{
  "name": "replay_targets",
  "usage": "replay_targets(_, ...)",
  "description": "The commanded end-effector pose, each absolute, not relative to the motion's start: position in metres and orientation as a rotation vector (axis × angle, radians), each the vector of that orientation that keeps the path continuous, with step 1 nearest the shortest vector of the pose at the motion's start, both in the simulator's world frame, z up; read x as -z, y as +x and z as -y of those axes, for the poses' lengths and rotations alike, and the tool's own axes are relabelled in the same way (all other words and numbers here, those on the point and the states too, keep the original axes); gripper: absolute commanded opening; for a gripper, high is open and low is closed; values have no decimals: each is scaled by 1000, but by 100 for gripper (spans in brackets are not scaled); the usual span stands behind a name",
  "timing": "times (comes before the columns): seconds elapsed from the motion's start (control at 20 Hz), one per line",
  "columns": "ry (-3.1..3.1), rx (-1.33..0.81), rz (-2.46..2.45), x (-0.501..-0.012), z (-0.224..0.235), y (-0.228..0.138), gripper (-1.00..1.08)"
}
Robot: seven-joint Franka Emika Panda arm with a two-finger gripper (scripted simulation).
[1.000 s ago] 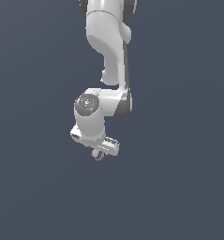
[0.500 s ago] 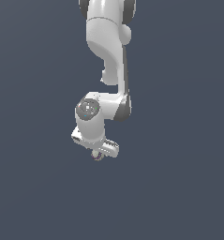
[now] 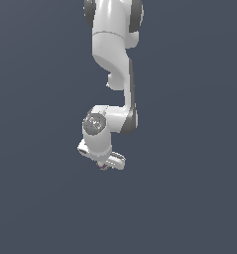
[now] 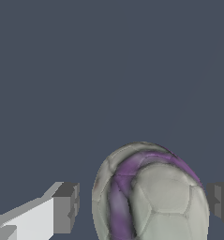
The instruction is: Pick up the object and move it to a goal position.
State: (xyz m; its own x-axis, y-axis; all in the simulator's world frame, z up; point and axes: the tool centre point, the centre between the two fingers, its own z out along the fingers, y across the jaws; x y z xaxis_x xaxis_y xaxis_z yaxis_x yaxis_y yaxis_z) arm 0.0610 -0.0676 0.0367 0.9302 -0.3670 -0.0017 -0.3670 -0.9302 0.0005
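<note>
Wrist view shows one grey pad (image 4: 65, 208), a gap, then the whitish ball (image 4: 151, 197) with purple seams just short of the far pad, so the gripper (image 3: 104, 165) stands apart, the ball between its fingers, unclamped

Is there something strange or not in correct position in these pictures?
The ball sits off-centre between the gripper fingers: in the wrist view a gap shows beside one fingertip, while the other side looks close. Otherwise nothing appears damaged or spilled.
</note>
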Motion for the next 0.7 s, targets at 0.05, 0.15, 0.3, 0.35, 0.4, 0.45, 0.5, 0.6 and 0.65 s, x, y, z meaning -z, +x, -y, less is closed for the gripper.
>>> replay_targets(0.05, 3086, 0, 587, -37, 68, 62, -100)
replay_targets(0.15, 3086, 0, 587, -37, 68, 62, -100)
replay_targets(0.3, 3086, 0, 587, -37, 68, 62, -100)
replay_targets(0.35, 3086, 0, 587, -37, 68, 62, -100)
replay_targets(0.4, 3086, 0, 587, -37, 68, 62, -100)
replay_targets(0.45, 3086, 0, 587, -37, 68, 62, -100)
replay_targets(0.5, 3086, 1, 587, -37, 68, 62, -100)
replay_targets(0.6, 3086, 1, 587, -37, 68, 61, -100)
replay_targets(0.65, 3086, 1, 587, -38, 68, 61, -100)
